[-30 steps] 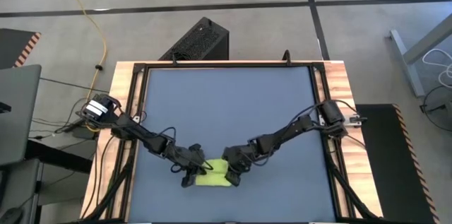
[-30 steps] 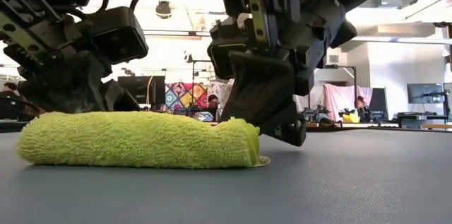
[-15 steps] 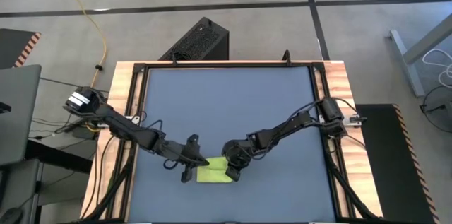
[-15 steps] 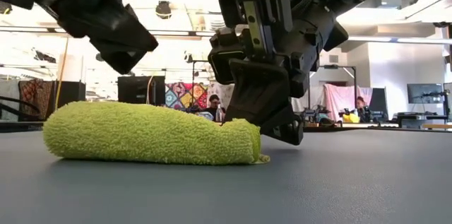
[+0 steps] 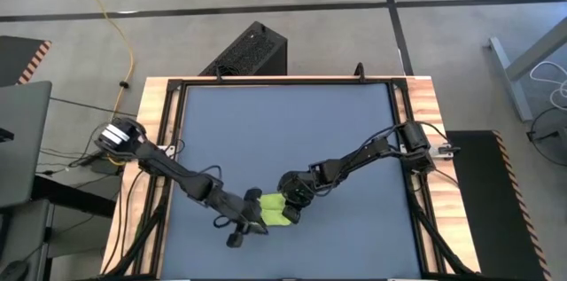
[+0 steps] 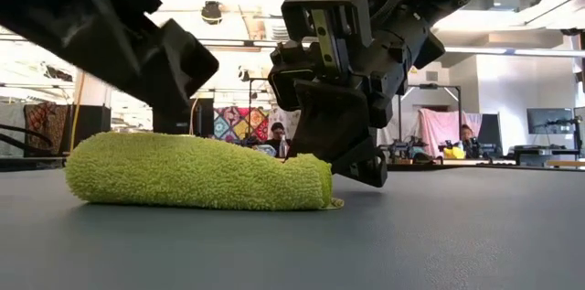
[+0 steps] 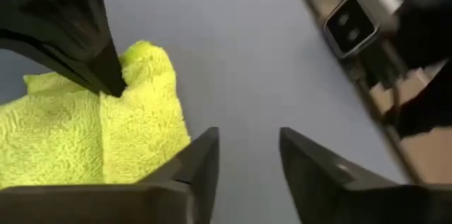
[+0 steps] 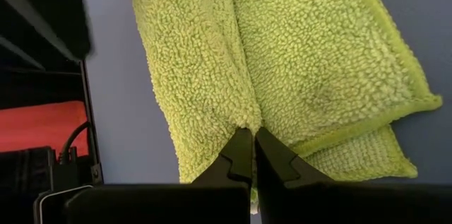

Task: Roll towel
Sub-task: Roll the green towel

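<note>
Step in hand: we judge the roll nearly made; the lime towel [image 5: 273, 209] lies as a thick folded bundle near the desk's [image 5: 283, 130] front edge, between our two claws.
Right claw [image 8: 251, 155]: clenched, its fingertips pinching a crease on top of the towel; in the low view it bears down on the bundle's end, where a thin hem pokes out.
Left claw [image 7: 244, 155]: released, fingers parted over bare desk, nothing between them; the towel sits just beside it.
Next move: we think the left claw must come back onto the free end while the right one keeps its pinch, so the layers turn over evenly.
Risk: we judge the soft fabric may spring loose once let go.
Surroundings: a black box [image 5: 248, 50] on the floor beyond the desk, well apart; nothing on the desk blocks either claw.
</note>
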Motion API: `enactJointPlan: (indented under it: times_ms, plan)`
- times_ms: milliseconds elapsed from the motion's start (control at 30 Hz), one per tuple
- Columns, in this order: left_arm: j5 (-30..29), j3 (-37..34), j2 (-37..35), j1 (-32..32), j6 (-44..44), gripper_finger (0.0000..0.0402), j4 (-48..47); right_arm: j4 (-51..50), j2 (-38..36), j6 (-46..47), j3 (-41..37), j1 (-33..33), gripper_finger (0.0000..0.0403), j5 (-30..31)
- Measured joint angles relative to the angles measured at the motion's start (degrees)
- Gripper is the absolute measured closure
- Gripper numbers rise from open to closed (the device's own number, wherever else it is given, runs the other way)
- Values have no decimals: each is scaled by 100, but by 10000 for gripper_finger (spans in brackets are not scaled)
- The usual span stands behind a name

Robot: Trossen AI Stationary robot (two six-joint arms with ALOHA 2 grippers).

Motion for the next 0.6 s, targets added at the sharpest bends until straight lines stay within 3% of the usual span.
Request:
enactJointPlan:
  times_ms: [133, 233, 467, 600]
  plan:
    - [3, 477, 116, 2, 464, 209, -685, -13, 0, -7, 0, -2, 382, -18]
    - [-184, 797, 110, 4, 744, 183, -1244, -25, 2, -29, 0, -2, 382, -26]
    - [-1155, 1113, 110, -144, 1172, 176, -2482, -23, 4, -33, 0, 2, 382, -30]
    - [-1338, 1109, 110, -271, 1168, 175, -2711, -24, 7, -33, 0, 4, 382, -26]
